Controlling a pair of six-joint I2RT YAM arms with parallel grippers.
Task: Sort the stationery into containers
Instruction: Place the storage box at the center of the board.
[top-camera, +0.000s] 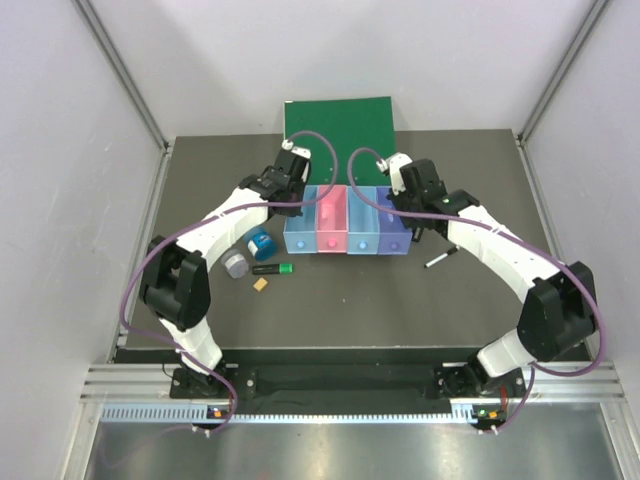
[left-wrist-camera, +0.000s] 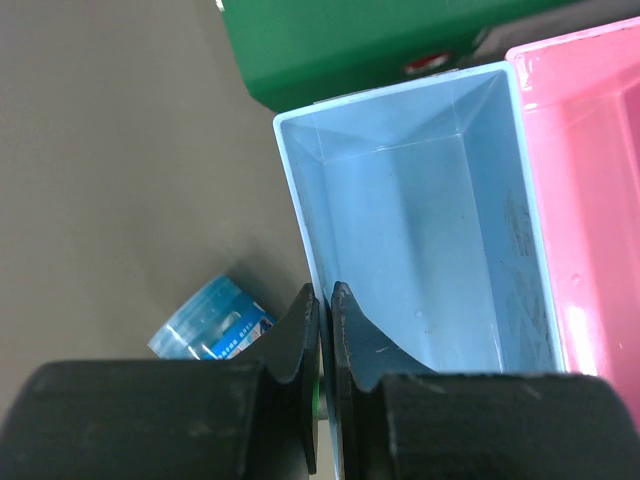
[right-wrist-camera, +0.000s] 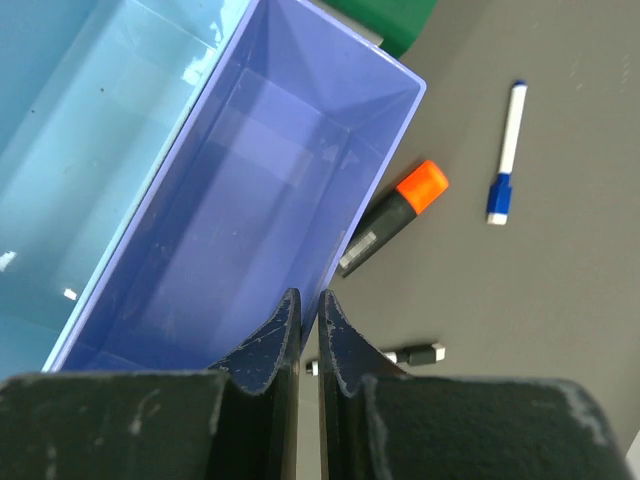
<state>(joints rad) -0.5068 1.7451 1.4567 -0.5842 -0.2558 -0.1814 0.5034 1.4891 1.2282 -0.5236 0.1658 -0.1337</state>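
The containers (top-camera: 345, 232), four joined bins, stand mid-table; all look empty. My left gripper (left-wrist-camera: 322, 290) is shut on the left wall of the end light blue bin (left-wrist-camera: 420, 220). My right gripper (right-wrist-camera: 308, 295) is shut on the right wall of the purple bin (right-wrist-camera: 250, 210). A blue tin (top-camera: 260, 243), grey tin (top-camera: 236, 263), green-capped highlighter (top-camera: 272, 268) and orange block (top-camera: 260, 284) lie left of the row. Right of it lie an orange-capped highlighter (right-wrist-camera: 395, 215), a blue-capped pen (right-wrist-camera: 505, 152) and a black-capped pen (top-camera: 440, 259).
A large green binder (top-camera: 338, 125) stands upright just behind the bins, against the back wall. White enclosure walls close in the dark table on the left, right and back. Both arms arch over the table's sides toward the bin row.
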